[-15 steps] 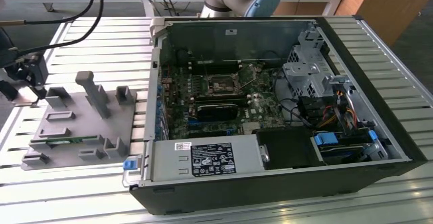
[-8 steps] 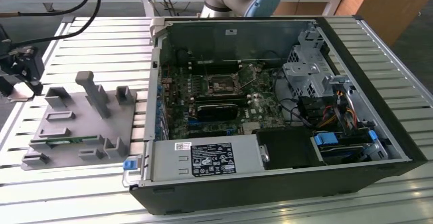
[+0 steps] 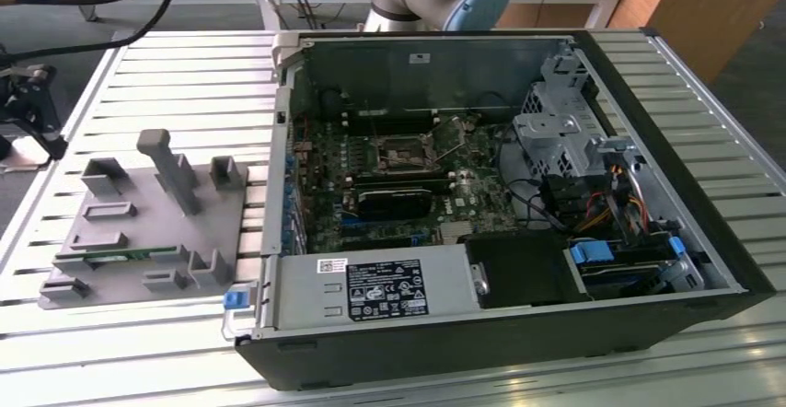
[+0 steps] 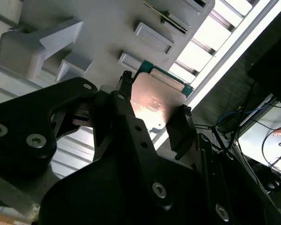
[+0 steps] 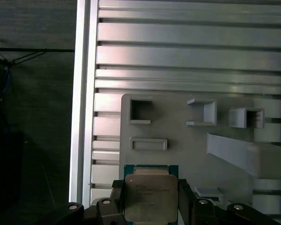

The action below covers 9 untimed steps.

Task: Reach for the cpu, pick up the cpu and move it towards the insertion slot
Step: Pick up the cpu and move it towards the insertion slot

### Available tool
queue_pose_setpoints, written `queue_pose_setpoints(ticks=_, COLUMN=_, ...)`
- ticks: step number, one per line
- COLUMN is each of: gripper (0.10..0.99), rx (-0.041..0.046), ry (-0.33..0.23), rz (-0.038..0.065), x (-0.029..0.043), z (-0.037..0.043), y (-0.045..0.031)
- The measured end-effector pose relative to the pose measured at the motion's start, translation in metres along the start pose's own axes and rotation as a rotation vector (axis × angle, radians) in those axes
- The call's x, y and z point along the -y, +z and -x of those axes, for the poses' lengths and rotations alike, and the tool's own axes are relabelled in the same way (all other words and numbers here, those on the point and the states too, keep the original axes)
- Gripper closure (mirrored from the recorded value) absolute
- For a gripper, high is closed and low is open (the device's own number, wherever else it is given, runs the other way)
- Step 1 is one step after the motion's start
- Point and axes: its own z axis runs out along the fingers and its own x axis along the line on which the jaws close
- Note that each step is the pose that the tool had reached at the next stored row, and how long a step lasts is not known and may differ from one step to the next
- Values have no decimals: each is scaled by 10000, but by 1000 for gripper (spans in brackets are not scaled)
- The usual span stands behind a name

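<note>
In both wrist views my gripper (image 5: 151,202) is shut on the cpu (image 5: 149,193), a flat square chip with a silvery top and a green edge. One black finger (image 5: 116,199) presses on each side of it. The chip (image 4: 155,99) hangs well above the grey tray (image 5: 178,140), near the tray's corner by the table edge. The insertion slot (image 3: 402,152), a dark square socket in a thin metal frame, lies on the motherboard inside the open computer case (image 3: 687,195) in the exterior view.
The grey tray (image 3: 135,232) has raised blocks and a tall post (image 3: 168,168), with a green memory stick (image 3: 117,258) lying in it. It rests on a slatted metal table (image 3: 172,75), on the exterior view's left of the case. A black block (image 3: 396,200) sits below the socket.
</note>
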Motion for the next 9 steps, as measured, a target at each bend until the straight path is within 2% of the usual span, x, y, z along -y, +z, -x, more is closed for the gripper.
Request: queue_pose_setpoints(ticks=9, gripper=545, rx=1, ry=0, rz=-21, x=-12, z=-1, y=-177)
